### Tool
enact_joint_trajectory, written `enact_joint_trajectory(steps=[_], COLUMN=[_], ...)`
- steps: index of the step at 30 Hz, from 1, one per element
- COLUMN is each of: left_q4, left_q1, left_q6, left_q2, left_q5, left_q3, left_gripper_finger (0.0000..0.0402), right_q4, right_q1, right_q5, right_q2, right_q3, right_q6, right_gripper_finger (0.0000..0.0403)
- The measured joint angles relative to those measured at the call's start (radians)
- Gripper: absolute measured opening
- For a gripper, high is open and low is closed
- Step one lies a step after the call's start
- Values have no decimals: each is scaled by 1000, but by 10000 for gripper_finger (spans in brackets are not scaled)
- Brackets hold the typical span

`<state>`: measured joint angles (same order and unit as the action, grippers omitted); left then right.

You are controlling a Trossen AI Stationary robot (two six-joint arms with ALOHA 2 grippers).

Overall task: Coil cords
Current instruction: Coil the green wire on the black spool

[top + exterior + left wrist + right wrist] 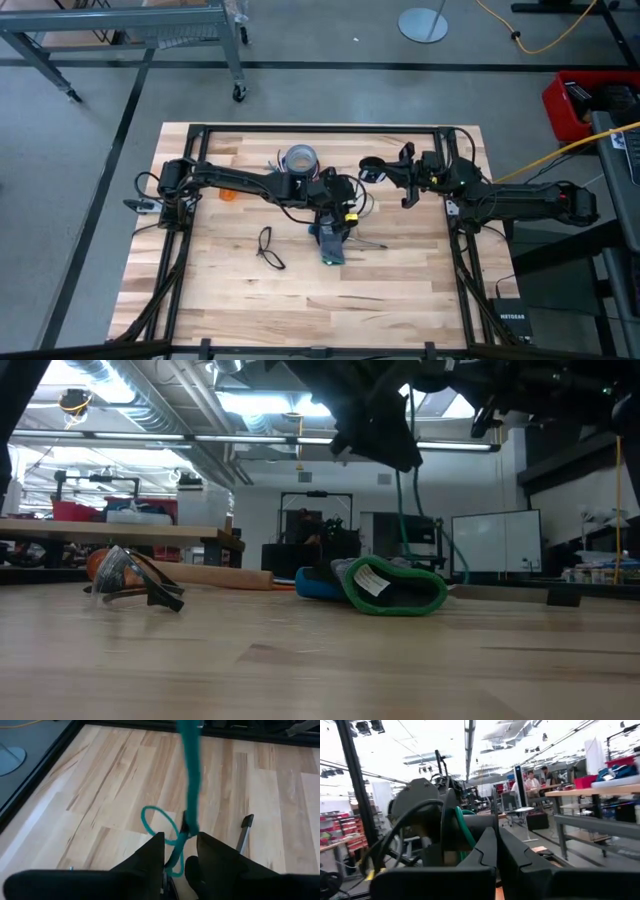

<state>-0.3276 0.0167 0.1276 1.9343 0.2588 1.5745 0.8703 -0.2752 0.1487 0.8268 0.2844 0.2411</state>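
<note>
A thin teal cord [189, 780] runs down between the fingers of my left gripper [179, 837] and forms a small loop [160, 822] beside them. That gripper [345, 205] hovers open over the table's middle, above a black-and-blue glove [330, 245]. In the low view the cord [403, 510] hangs straight down behind the glove [390, 585]. My right gripper [385, 170] is shut [496, 832], raised at the far right. A round black disc edged with teal cord [462, 827] stands just past its tips. A pair of black eyeglasses lies on the table. My left gripper has the teal cord [186, 827] passing between its two spread fingers, which slant down toward the table; I cannot tell whether either finger touches it. My right gripper is shut beside the disc with the teal cord; its own fingers hide whether it touches either.
A grey-blue tape roll [300, 158] sits behind the left arm, and a small orange object [228, 195] lies near its elbow. The glove's green cuff [385, 600] faces the near edge. Bare wood stretches along the table's near side [300, 310].
</note>
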Motion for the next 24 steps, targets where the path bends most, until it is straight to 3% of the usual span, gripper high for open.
enact_joint_trajectory(steps=[13, 24], left_q4=[-102, 46], left_q1=[4, 4], left_q6=[7, 3], left_q2=[-1, 6], left_q5=[0, 0], left_q3=[1, 2], left_gripper_finger=[84, 74], right_q4=[13, -62], right_q1=[0, 0], right_q5=[-34, -34], right_q2=[-110, -157], right_q3=[0, -1], right_q6=[-67, -69], right_gripper_finger=[1, 1])
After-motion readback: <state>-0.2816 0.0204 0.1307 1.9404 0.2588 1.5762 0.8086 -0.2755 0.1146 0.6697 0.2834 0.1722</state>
